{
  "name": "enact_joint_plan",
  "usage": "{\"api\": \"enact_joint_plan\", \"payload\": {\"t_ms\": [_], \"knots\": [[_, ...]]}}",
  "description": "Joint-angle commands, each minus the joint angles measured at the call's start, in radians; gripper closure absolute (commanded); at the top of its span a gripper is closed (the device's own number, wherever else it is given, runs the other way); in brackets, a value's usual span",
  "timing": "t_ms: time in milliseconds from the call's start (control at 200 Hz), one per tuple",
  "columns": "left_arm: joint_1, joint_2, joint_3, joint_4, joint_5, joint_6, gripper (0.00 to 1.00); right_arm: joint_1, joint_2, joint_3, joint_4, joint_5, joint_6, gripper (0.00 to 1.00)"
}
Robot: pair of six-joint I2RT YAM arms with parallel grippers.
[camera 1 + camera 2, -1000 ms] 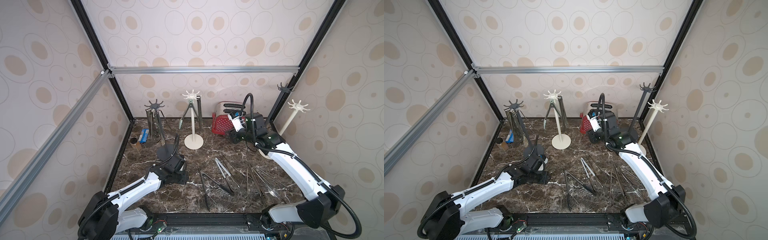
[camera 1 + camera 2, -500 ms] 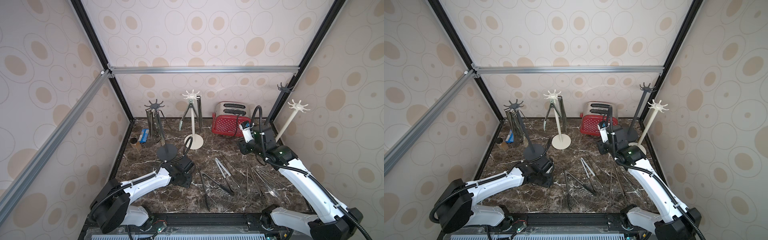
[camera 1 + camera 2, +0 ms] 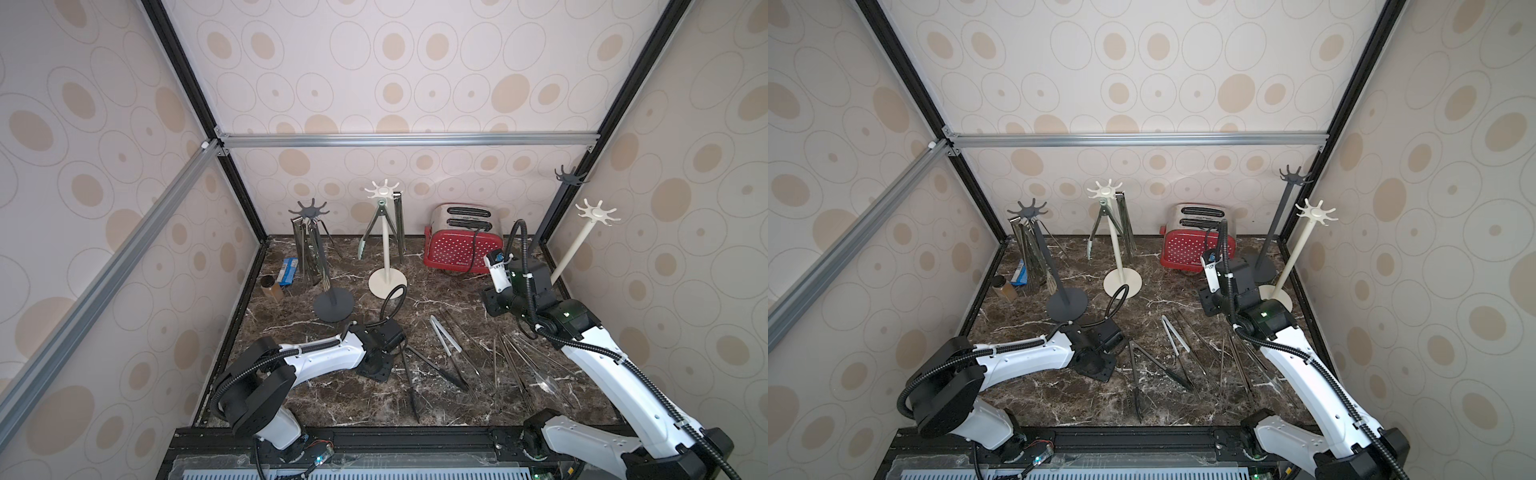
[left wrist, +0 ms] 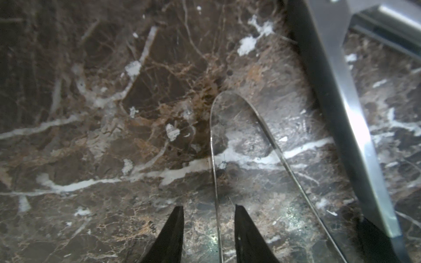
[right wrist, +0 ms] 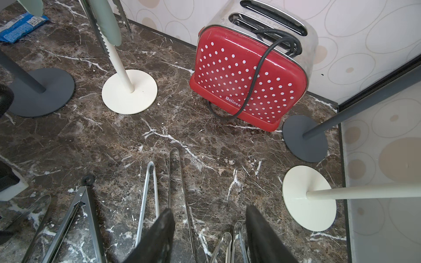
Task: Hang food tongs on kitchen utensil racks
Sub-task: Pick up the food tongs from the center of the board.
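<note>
Food tongs (image 3: 457, 357) lie loose across the near middle of the dark marble table (image 3: 332, 395). Most are slim steel pairs, with a white-armed pair (image 3: 444, 340) and a black pair (image 3: 436, 368) among them. Nearest the front, the left gripper (image 4: 208, 206) points down at the table. In the left wrist view its black fingertips (image 4: 175, 225) stand apart with one thin arm of a steel pair (image 4: 212, 136) running between them — released, not pinched, a gap showing on either side. A broader steel pair (image 4: 341, 91) lies just beside.

Farther back, the right gripper (image 5: 209, 209) hangs over the table, fingers spread and gripping nothing, with loose tongs below it.

Behind stand the racks. A dark grey rack (image 3: 309, 212) at the left has several steel tongs (image 3: 309, 257) hanging from its crown. A cream rack (image 3: 385, 249) in the middle carries a green-tipped pair (image 3: 370, 232) and a plain steel one (image 3: 400, 232). At the right are a second cream rack (image 3: 577, 245) and, in the far corner, a second dark grey rack (image 3: 566, 176).

A red dotted toaster (image 3: 457, 245) sits against the back wall — a blue packet (image 3: 289, 270) and a small brown jar (image 3: 271, 286) lie by the left wall.
</note>
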Motion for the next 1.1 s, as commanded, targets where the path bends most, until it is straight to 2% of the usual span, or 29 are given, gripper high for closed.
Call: {"api": "enact_joint_plan", "payload": {"t_ms": [0,757,1098], "knots": [[-0.017,0.024,-0.008,0.032,-0.008,-0.032,0.65,0.004,-0.016,-0.016,-0.011,0.012,-0.006,0.47],[-0.045,0.076,-0.084,0.043,-0.064,-0.086,0.85,0.004,-0.007,-0.019,-0.010,0.002,-0.001,0.47],[-0.045,0.046,-0.070,0.024,-0.092,-0.086,1.00,0.004,-0.012,-0.015,-0.009,-0.001,-0.002,0.47]]}}
